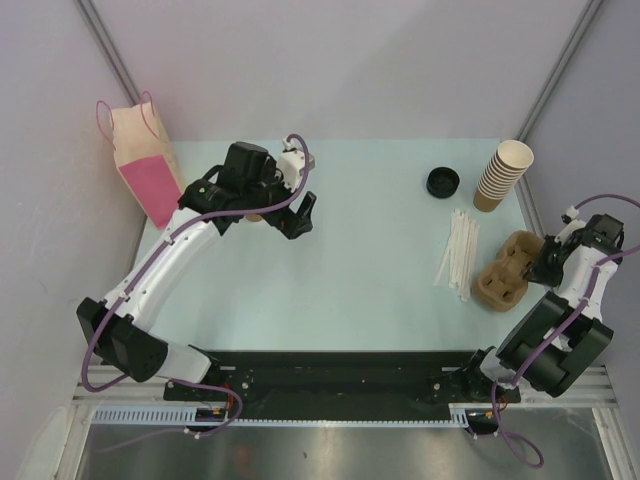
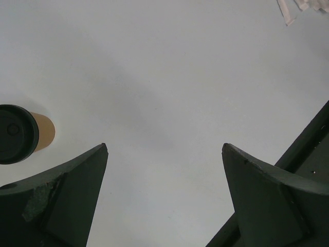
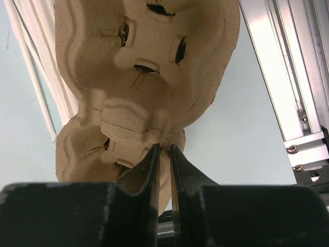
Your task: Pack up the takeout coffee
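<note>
Holding the left fingers (image 2: 67,200) released and wide apart, gripping nothing, with only bare table (image 2: 164,77) between them. From the left wrist, puts the takeout coffee (image 2: 23,134) at nine o'clock, just outside the finger on that side, upright, black lid on, not touching. Pinching with the right fingers (image 3: 144,177), drawn almost together on what looks like the near rim of the moulded-pulp cup carrier (image 3: 144,62); cannot tell how firm that hold is.

Judged from this: lining up on the cup, grasp not yet made. Calls next for shifting the left fingers toward nine o'clock until the cup stands between them, then closing on the paper wall below the lid, gently enough not to crush it. After that, needs a lift and a carry, either to the paper bag (image 1: 140,165) at ten o'clock on the table or to the carrier at four o'clock; cannot tell which.

Stretches the left arm (image 1: 190,250) far, from its base at seven o'clock up toward ten, wrist tipped down over the cup. Folds the right arm (image 1: 565,320) close at four o'clock, wrist dipped to the carrier beside the wrapped straws (image 1: 460,255).
</note>
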Controlling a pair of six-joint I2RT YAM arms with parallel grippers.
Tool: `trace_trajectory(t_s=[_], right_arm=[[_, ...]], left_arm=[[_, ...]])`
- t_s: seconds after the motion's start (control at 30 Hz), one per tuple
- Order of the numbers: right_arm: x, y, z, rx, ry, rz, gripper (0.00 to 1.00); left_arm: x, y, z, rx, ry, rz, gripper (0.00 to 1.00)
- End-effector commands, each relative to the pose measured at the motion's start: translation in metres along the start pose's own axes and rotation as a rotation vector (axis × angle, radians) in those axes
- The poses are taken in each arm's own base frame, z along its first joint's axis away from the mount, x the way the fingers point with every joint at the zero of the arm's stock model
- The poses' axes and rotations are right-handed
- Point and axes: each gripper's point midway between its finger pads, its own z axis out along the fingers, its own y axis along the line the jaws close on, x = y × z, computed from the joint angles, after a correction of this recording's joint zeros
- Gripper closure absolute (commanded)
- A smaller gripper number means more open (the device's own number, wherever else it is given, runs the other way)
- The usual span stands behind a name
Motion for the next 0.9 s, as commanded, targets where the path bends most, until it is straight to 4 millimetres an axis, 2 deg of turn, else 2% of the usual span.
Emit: trace_trajectory(t_s=[0.0,0.03,0.07,0.23,0.63,0.87], right_arm=[[-0.011,-0.002,-0.003,0.001,-0.021,-0.016,0.87],[-0.010,-0.002,-0.002,-0.001,-0.017,-0.016,0.97],[-0.010,-0.003,-0.002,-0.001,-0.015,-0.015,1.00],[-0.010,0.001,-0.005,-0.022,-0.023,-0.025,1.00],[-0.031,0.018,-0.049,-0.054,-0.124,-0.104,1.00],[-0.034,0.020,-0.063,-0.037,-0.144,-0.129,1.00]], left_arm=[[-0.019,-0.002,-0.008,0.002,-0.054,-0.002,0.02],[-0.019,-0.003,-0.007,0.005,-0.053,-0.003,0.02],[-0.019,-0.003,-0.007,0.006,-0.054,-0.002,0.02],[-0.019,-0.002,-0.007,0.000,-0.055,0.000,0.02],[-0.019,-0.002,-0.007,0.003,-0.055,-0.002,0.02],[-0.019,-0.002,-0.007,0.002,-0.055,-0.003,0.02]])
